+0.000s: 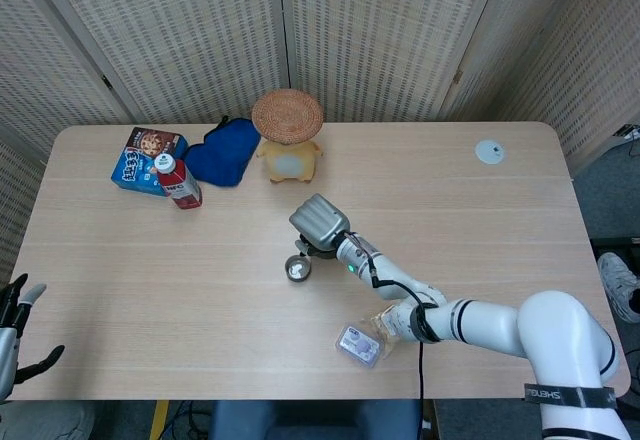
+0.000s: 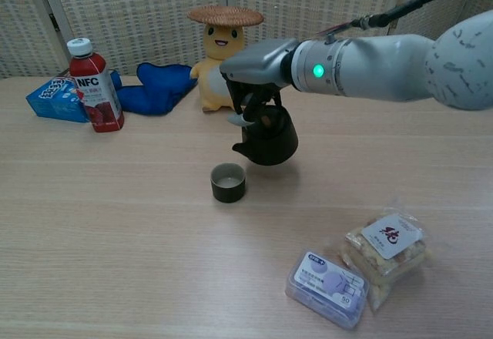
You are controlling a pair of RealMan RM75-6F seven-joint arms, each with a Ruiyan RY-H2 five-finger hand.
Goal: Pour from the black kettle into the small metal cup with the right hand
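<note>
One black kettle [image 2: 266,135], gripped from above by the right hand [image 2: 254,73], fingers clamped on its top, held off the table with spout toward the cup. One small metal cup [image 2: 228,182], upright on the table, just below and left of the kettle in chest view, apart from it. One left hand [image 1: 15,325] at the near left table edge, fingers spread, holding nothing. One yellow plush toy [image 2: 223,69] with woven hat, behind the kettle. One blue cloth [image 2: 158,88] beside the toy. One red NFC bottle [image 2: 94,85], upright. One blue snack box [image 2: 55,99] behind the bottle. One clear plastic box [image 2: 327,286] and one wrapped snack packet [image 2: 385,250], touching, near right front. One white disc [image 1: 489,151] at far right. Light wooden table [image 2: 115,239]; woven folding screens [image 1: 380,30] behind.
</note>
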